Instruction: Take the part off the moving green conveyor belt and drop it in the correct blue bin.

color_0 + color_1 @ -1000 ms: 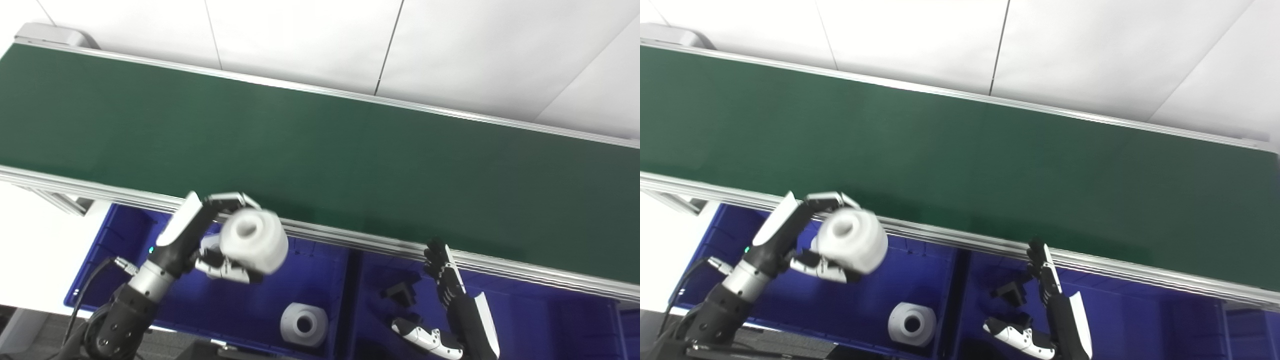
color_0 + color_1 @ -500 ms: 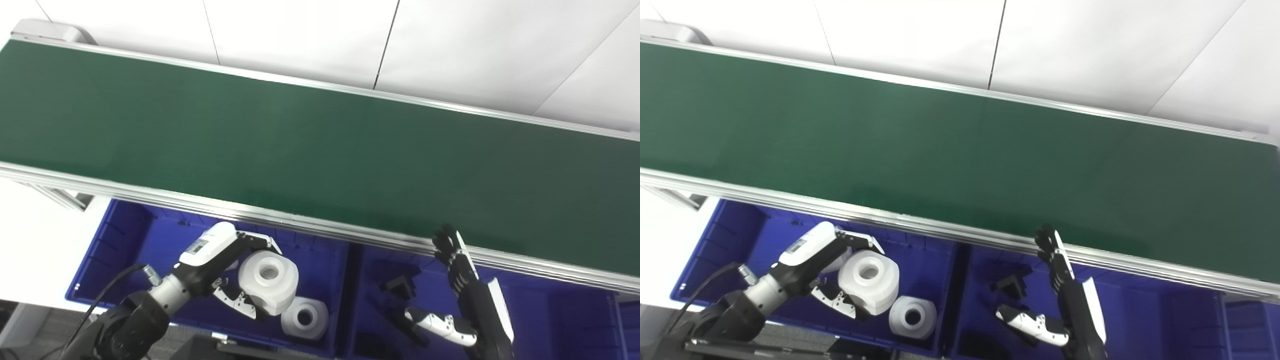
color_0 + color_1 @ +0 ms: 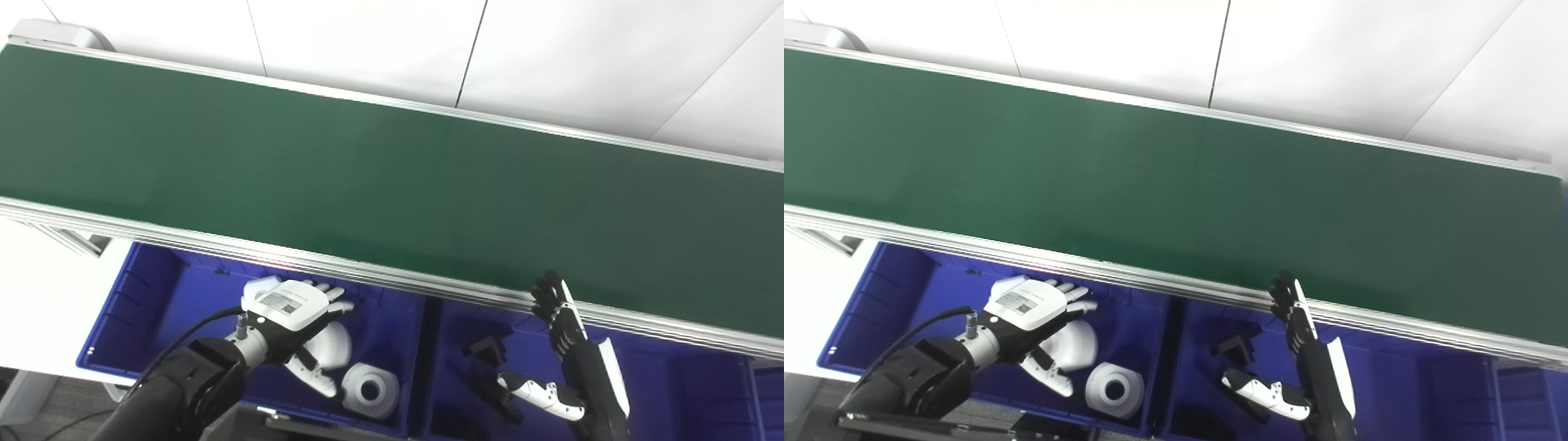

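The green conveyor belt (image 3: 367, 177) runs across the view with no part on it. My left hand (image 3: 288, 306) is open, palm down with fingers spread, inside the left blue bin (image 3: 141, 288). A white round part (image 3: 335, 346) lies just under it, mostly hidden by the hand. A second white round part with a hole (image 3: 370, 389) rests beside it in the same bin. My right hand (image 3: 572, 349) is open and empty, fingers pointing up, over the right blue bin (image 3: 674, 380) near the belt's front rail.
Black parts (image 3: 488, 349) lie in the right bin, left of my right hand. The belt's aluminium front rail (image 3: 392, 282) runs just above both bins. A white wall (image 3: 367, 43) lies behind the belt.
My left hand carried the white part down from the belt's edge into the left bin, then opened and turned palm down over it. My right hand stayed almost still.
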